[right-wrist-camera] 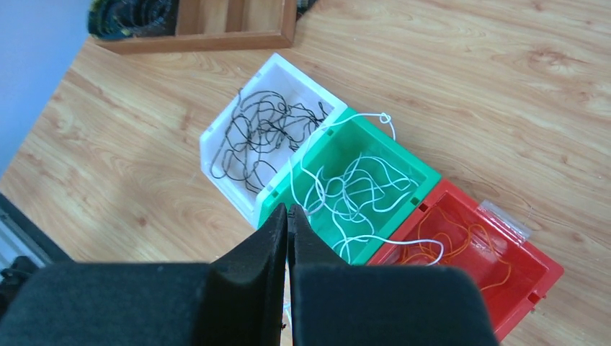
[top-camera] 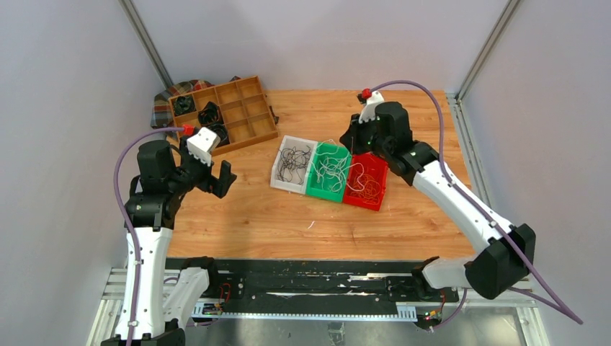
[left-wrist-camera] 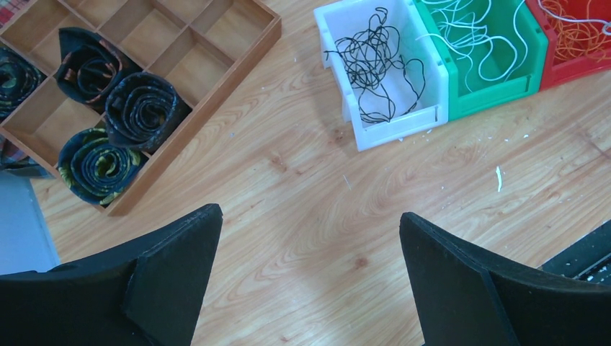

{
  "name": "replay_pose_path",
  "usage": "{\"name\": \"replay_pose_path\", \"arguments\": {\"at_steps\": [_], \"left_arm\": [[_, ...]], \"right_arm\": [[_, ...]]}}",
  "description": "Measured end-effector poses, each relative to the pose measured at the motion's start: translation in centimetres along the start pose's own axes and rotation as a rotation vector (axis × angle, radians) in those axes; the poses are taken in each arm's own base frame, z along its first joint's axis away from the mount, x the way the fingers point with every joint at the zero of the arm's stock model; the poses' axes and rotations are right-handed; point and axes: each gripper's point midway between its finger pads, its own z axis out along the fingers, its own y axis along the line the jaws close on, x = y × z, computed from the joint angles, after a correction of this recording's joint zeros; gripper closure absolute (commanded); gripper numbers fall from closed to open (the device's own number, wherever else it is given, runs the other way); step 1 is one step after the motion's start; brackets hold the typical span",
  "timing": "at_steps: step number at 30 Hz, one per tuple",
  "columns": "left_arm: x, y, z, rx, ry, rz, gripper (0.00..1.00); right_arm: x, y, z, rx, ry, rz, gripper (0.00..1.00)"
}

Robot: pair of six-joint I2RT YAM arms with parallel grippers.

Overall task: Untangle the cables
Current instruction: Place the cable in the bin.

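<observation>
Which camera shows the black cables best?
The left wrist view: the black cables lie close and sharp in the white bin. The right wrist view shows them whole but less crisp; the top view, only a small dark tangle.

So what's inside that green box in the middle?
White cables in a loose tangle; one strand trails over into the red bin. A corner of the green bin is hidden behind the shut right gripper.

The right pincer (right-wrist-camera: 287, 210) hides the near corner of the green bin (right-wrist-camera: 393, 144) just ahead of it. Beyond the left pincer (left-wrist-camera: 308, 214), the red bin (left-wrist-camera: 576, 72) and the wooden tray (left-wrist-camera: 205, 101) are cut off by the frame edge.
</observation>
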Motion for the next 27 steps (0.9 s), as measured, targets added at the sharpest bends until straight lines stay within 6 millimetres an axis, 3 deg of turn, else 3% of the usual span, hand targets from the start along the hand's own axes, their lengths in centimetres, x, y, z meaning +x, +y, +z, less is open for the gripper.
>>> {"name": "replay_pose_path", "arguments": {"at_steps": [3, 10, 12, 14, 16, 21, 24, 27], "left_arm": [[0.0, 0.0, 0.0, 0.0, 0.0, 0.0, 0.02], [0.0, 0.0, 0.0, 0.0, 0.0, 0.0, 0.02], [0.1, 0.0, 0.1, 0.0, 0.003, 0.0, 0.02], [0.3, 0.1, 0.2, 0.001, 0.009, -0.001, 0.02], [0.6, 0.2, 0.4, 0.001, 0.02, -0.003, 0.02], [1.8, 0.3, 1.1, 0.007, 0.055, -0.017, 0.02], [2.6, 0.3, 1.5, 0.012, 0.067, -0.021, 0.02], [3.4, 0.4, 2.2, 0.012, 0.07, -0.021, 0.02]], "right_arm": [[1.7, -0.7, 1.8, 0.02, 0.058, -0.023, 0.99], [9.8, -3.6, 8.3, 0.102, 0.314, -0.081, 0.99], [10.6, -3.9, 9.7, 0.12, 0.345, -0.104, 0.96], [10.4, -4.1, 10.7, 0.136, 0.348, -0.127, 0.85], [9.8, -4.3, 11.4, 0.151, 0.339, -0.152, 0.65], [6.9, -4.7, 11.1, 0.198, 0.283, -0.209, 0.33], [5.1, -4.8, 9.4, 0.225, 0.245, -0.232, 0.28], [1.7, -4.5, 6.3, 0.261, 0.15, -0.247, 0.28]]}}
